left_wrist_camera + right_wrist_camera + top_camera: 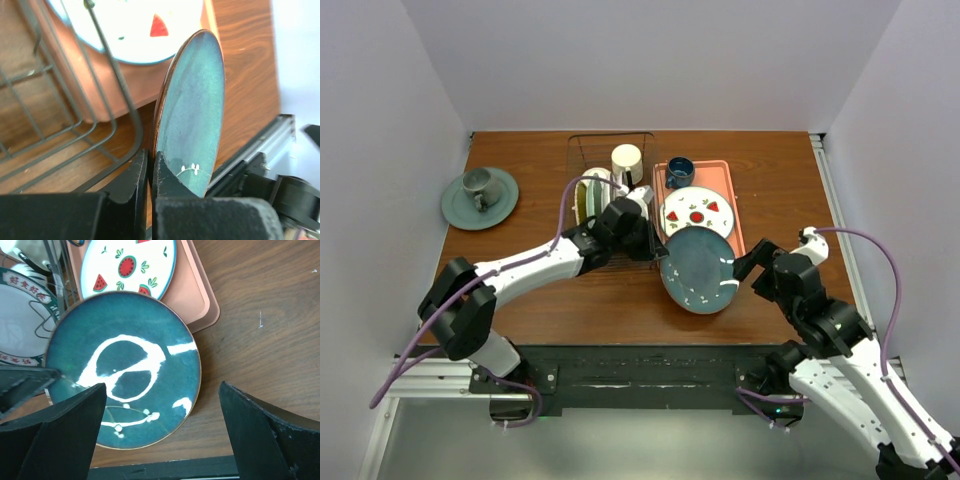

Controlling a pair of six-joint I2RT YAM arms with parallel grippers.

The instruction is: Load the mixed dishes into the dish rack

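Observation:
A dark teal plate (pixel 700 268) with white glaze marks is gripped at its left rim by my left gripper (pixel 655 245), which is shut on it. In the left wrist view the teal plate (pixel 192 115) appears edge-on, its rim pinched between the fingers of the left gripper (pixel 151 160). My right gripper (pixel 750 262) stands wide open just right of the plate, holding nothing. Its view looks down on the teal plate (pixel 125 370), with the right gripper (pixel 161 387) spread over the plate's near right side. The dish rack (pixel 610 136) holds a cream mug (pixel 627 162) and upright plates (pixel 570 205).
A pink tray (pixel 723 178) right of the rack carries a white plate with red fruit (pixel 697 210) and a dark blue cup (pixel 680 172). A grey-green cup on a saucer (pixel 480 196) sits far left. The teal plate's far edge overlaps the tray's near corner.

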